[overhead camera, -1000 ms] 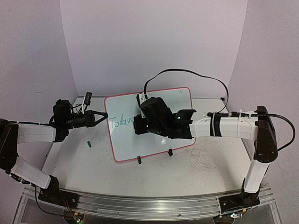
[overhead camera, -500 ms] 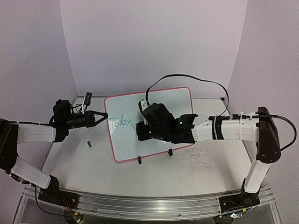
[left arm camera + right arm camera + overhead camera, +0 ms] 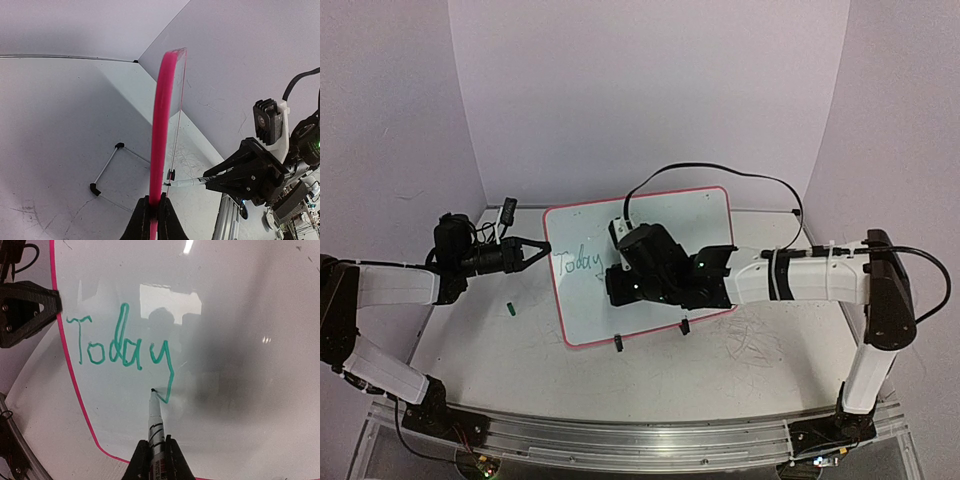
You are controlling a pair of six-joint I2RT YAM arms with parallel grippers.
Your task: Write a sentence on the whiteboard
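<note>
The whiteboard [image 3: 695,222], white with a red-pink frame, stands tilted on two black clip feet mid-table. Green writing [image 3: 122,342] on it reads "Today", the y's tail hooking back at the bottom; it also shows in the top view [image 3: 575,264]. My right gripper [image 3: 152,450] is shut on a white marker pen [image 3: 155,422] whose tip touches the board at the end of the y's tail. In the top view the right gripper [image 3: 620,282] covers the board's middle. My left gripper [image 3: 152,207] is shut on the board's red-pink edge [image 3: 161,130], at its left side [image 3: 542,248].
A small green pen cap [image 3: 509,309] lies on the table left of the board. A black cable [image 3: 720,172] loops over the board's top to the right arm. A thin wire stand with black ends [image 3: 106,169] lies on the table. Walls close in behind and at both sides.
The right gripper moved down and left with the pen, finishing the y of "Today" with its hooked tail. The left gripper and the board have not moved.
</note>
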